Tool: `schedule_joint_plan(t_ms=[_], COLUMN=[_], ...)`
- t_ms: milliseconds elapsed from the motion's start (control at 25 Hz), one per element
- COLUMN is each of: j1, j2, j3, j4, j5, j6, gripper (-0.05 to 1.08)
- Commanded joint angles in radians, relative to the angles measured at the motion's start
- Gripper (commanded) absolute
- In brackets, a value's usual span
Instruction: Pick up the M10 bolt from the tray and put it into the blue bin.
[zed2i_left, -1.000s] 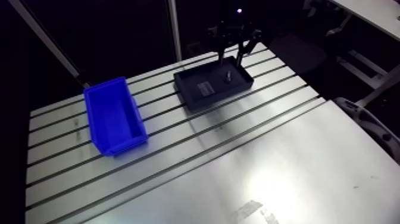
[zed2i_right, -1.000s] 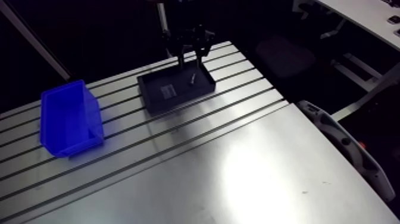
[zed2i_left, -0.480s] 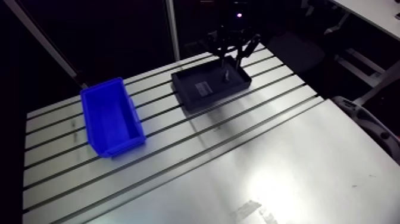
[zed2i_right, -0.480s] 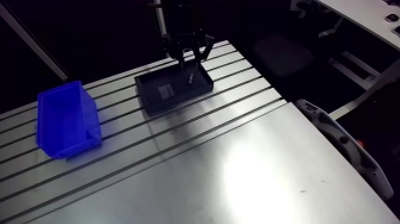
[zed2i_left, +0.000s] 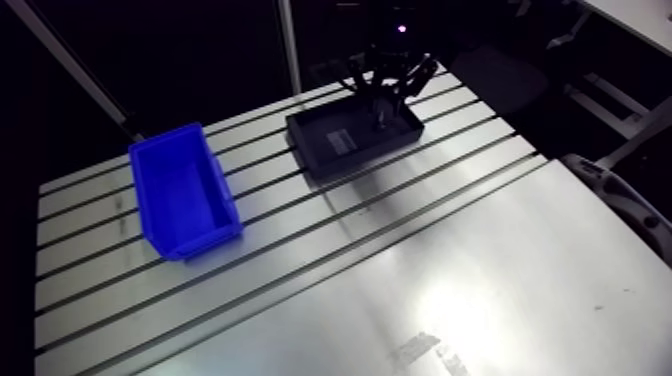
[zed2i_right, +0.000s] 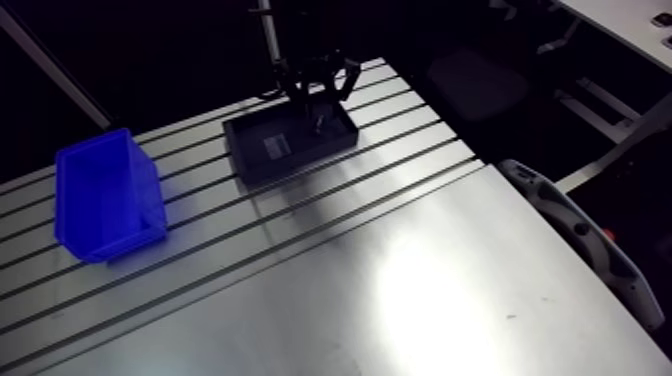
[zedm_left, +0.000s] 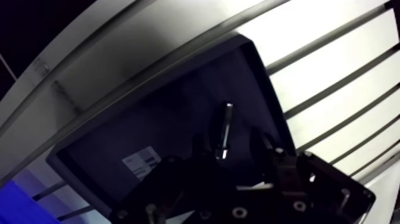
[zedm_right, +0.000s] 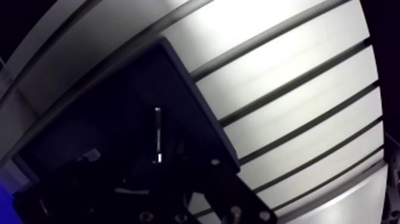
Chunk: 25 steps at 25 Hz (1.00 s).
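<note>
1. Tray (zed2i_left: 312, 150) sits on my table (zed2i_left: 420, 240), up at the far edge.
2. Bolt (zedm_left: 225, 128) lies in the tray, my gripper (zedm_left: 231, 148) straddling it.
3. Bin (zed2i_left: 160, 152) is on the table too, well left of the tray in the arm view.

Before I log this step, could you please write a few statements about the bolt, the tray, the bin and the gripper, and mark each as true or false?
1. The M10 bolt lies in the black tray. True.
2. The gripper is shut on the bolt. False: its fingers stand apart, one on each side of the bolt.
3. The blue bin holds the bolt. False: nothing shows inside the bin, and the bolt is in the tray.
4. A white label sits on the tray floor. True.
5. The bin touches the tray. False: a stretch of slotted table lies between them.
</note>
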<state>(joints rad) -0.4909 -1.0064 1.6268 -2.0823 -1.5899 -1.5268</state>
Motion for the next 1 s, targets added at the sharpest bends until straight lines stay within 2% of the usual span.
schedule_joint_plan(t_ms=[40, 1000], j1=[0.0, 0.001], j2=[0.004, 0.009], j3=[0.001, 0.005], j4=[-0.002, -0.002], j5=[0.0, 0.0], j6=[0.0, 0.0], gripper=[0.54, 0.57])
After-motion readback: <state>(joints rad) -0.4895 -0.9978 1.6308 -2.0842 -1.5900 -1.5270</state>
